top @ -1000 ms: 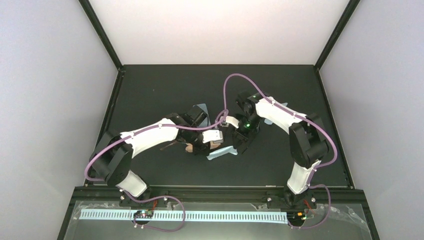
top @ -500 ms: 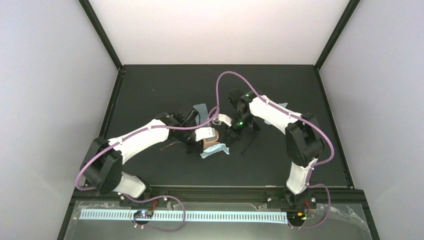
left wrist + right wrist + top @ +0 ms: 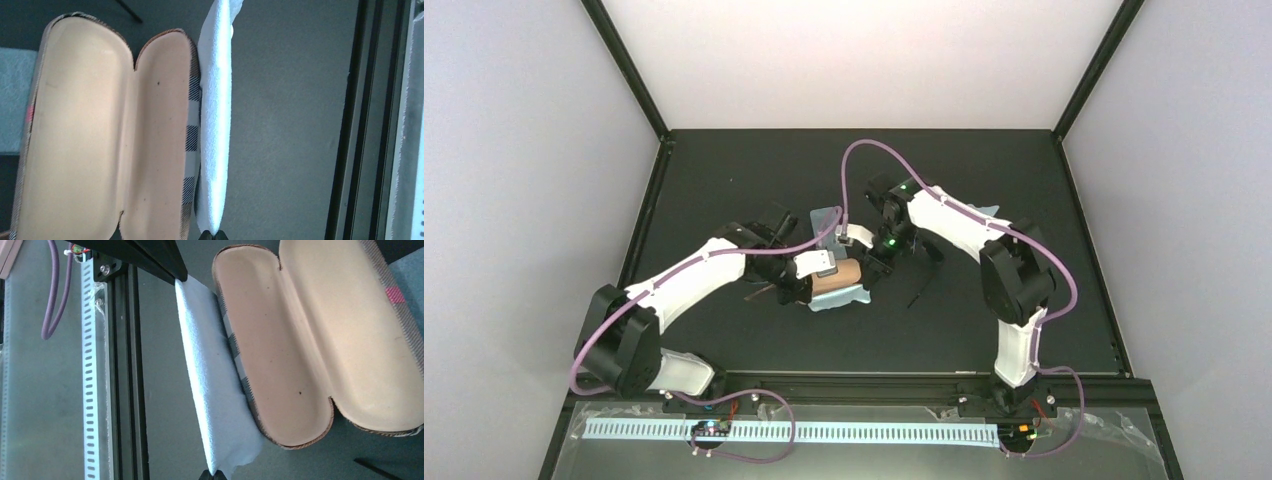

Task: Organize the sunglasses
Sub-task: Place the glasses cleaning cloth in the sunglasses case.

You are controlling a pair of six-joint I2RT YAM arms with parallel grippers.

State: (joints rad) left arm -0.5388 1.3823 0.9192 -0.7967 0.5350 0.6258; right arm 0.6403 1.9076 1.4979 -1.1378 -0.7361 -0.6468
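A light blue cloth (image 3: 215, 125) (image 3: 212, 390) hangs stretched edge-on between my two grippers. My left gripper (image 3: 214, 235) is shut on one end and my right gripper (image 3: 212, 475) is shut on the other. The cloth runs along the near side of an open tan case (image 3: 100, 135) (image 3: 320, 340) with a bare cream lining. In the top view the cloth (image 3: 836, 300) lies just in front of the case (image 3: 842, 275). The black sunglasses (image 3: 921, 285) lie right of the case. A reddish-brown pair (image 3: 759, 293) peeks out from under my left arm.
A second light blue cloth (image 3: 825, 217) lies behind the case, and another pale piece (image 3: 990, 212) shows behind the right arm. The black frame rail (image 3: 127, 365) and the slotted strip (image 3: 90, 390) mark the table's near edge.
Both grippers have carried the cloth left and a little farther from the near edge, alongside the case. The black sunglasses now lie uncovered to the right.
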